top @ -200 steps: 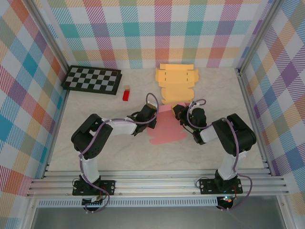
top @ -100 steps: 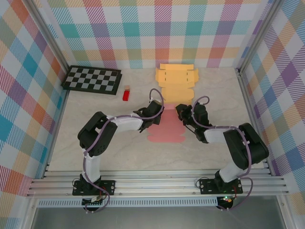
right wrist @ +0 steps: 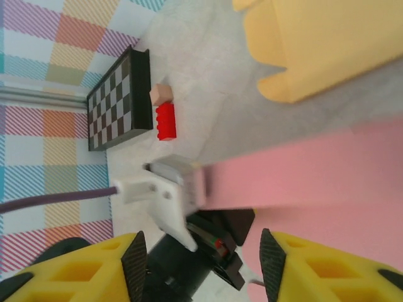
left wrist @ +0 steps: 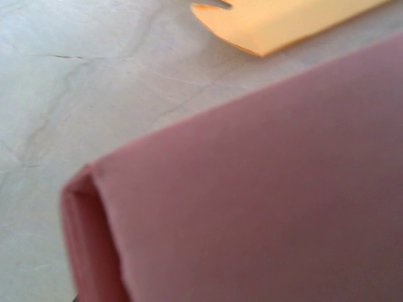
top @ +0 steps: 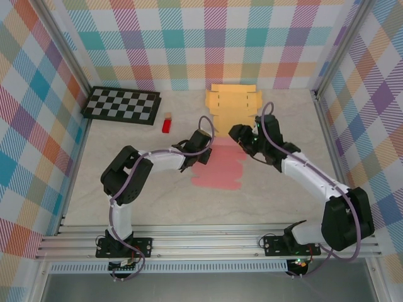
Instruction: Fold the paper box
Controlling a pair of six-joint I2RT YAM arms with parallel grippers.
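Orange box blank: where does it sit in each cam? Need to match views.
Top external: orange blank far centre of the table, just beyond the pink sheet.
Left wrist: orange blank corner at top edge, right of centre.
Right wrist: orange blank top right, above the pink sheet.
Shared landmark: the pink sheet, beside it in all three.

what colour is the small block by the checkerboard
The block is red with a pale peach end, clearest in the right wrist view.
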